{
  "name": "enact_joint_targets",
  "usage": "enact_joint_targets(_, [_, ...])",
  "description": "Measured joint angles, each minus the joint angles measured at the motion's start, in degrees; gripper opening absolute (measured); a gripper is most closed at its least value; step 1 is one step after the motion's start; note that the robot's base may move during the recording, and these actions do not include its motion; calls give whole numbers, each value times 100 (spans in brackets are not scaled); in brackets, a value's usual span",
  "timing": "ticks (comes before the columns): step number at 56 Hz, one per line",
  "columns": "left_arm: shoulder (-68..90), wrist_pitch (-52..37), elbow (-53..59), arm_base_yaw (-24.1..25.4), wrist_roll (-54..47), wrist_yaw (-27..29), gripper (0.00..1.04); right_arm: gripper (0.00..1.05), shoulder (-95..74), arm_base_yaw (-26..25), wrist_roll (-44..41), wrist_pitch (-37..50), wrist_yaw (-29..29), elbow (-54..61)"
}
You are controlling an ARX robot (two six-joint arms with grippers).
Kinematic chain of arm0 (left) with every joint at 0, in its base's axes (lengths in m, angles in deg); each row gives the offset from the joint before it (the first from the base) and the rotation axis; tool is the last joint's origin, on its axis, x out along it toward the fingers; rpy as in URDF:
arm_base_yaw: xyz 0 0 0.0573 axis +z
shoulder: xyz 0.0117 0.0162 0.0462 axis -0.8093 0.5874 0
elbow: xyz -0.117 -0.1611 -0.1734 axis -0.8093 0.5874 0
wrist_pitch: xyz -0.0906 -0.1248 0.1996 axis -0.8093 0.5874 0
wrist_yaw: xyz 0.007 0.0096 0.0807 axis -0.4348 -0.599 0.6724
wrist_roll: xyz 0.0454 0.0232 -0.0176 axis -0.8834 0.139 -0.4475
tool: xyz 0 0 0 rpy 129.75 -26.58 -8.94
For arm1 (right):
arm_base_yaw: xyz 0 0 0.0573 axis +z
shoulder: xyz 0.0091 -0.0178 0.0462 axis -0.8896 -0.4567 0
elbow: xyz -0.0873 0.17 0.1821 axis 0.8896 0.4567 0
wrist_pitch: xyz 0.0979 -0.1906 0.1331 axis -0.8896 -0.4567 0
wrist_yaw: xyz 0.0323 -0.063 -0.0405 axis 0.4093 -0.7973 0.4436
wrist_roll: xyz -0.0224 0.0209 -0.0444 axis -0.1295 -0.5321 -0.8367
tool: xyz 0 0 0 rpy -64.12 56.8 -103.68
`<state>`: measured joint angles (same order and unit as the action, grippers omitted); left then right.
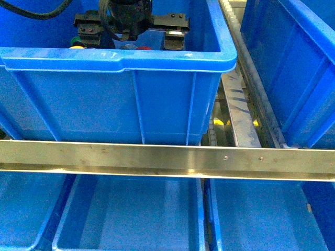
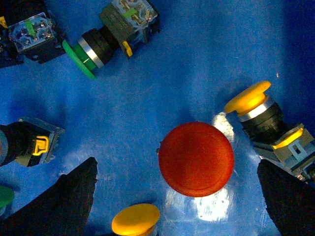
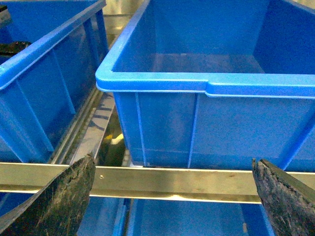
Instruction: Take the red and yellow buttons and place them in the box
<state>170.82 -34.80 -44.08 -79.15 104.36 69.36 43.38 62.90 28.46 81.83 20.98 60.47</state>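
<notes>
red button [image 2: 196,159] under the down-pointing left gripper [image 2: 176,167], jaws wide; right gripper [image 3: 173,161] likewise wide.

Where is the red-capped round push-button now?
In the left wrist view the red push-button sits cap-up on the blue bin floor, between the open left gripper's fingers, flanked by two yellow-capped push-buttons.

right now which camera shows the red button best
Left wrist view: the red button shows whole, framed by the open left gripper. Front view catches only a red sliver above the rim of the blue bin. Right wrist view misses it.
</notes>
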Motion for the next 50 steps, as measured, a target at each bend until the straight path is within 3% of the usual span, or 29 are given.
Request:
enact_joint_targets(10, [138,70,-162,-31,55,20,97,97,0,0,0,0,0,0])
enact_joint_targets(18, [240,107,-232,-55,81,59,91,97,0,0,0,0,0,0])
enact_joint_targets(22, [269,109,-240,-61,94,61,82,97,0,0,0,0,0,0])
enact_joint_targets(32, [315,87,-249,-63,101,234,44,97,0,0,0,0,0,0])
enact_joint_targets(35, [315,68,-249,-63,105,238,38,97,0,0,0,0,0,0])
enact_joint_targets(39, [315,0,-245,-63,127,254,32,97,0,0,0,0,0,0])
enact_joint_targets(50, [138,-509,151,-50,262,92,31,97,0,0,0,0,0,0])
